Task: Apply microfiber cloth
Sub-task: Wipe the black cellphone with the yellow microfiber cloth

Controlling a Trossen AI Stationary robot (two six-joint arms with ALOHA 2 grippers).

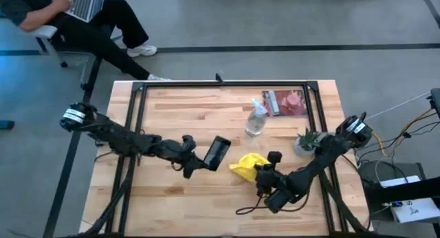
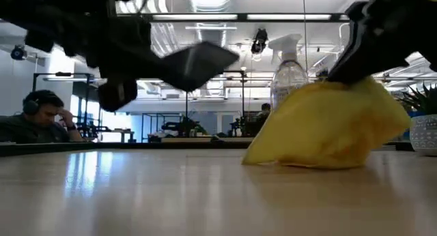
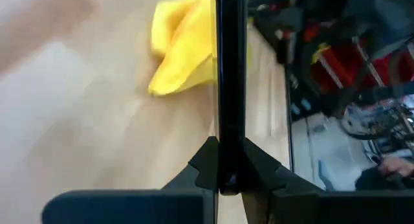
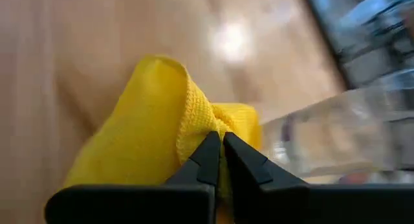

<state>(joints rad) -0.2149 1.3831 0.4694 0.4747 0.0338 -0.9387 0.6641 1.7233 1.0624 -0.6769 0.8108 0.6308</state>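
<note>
My left gripper (image 1: 201, 161) is shut on a black phone (image 1: 218, 152) just left of the table's middle. The low view shows the phone (image 2: 196, 63) tilted and in the air. The bright yellow microfiber cloth (image 1: 248, 165) lies bunched right beside it, its underside (image 2: 307, 161) resting on the wood. My right gripper (image 1: 262, 172) is shut on the cloth from the right. In the left wrist view the cloth (image 3: 182, 50) shows beyond the phone's thin edge (image 3: 231, 75). My left gripper pinches the phone's end (image 3: 231, 160) between its two fingers, one on each flat face. The fingers come roughly level from the table's left. The phone is lifted clear of the table and tilted. My right gripper pinches a raised fold of the cloth (image 4: 206, 123) between its two fingertips; several layers seem gathered there. The fingers come slanting down from the table's right. The cloth hangs slack below them, and its lower part (image 2: 321, 157) sits on the table.
A clear spray bottle (image 1: 255, 120) stands behind the cloth, toward the far edge. A small potted plant (image 1: 306, 142) stands by the right arm, and a reddish packet (image 1: 285, 102) lies at the far right. A person (image 1: 75, 18) sits beyond the far left corner.
</note>
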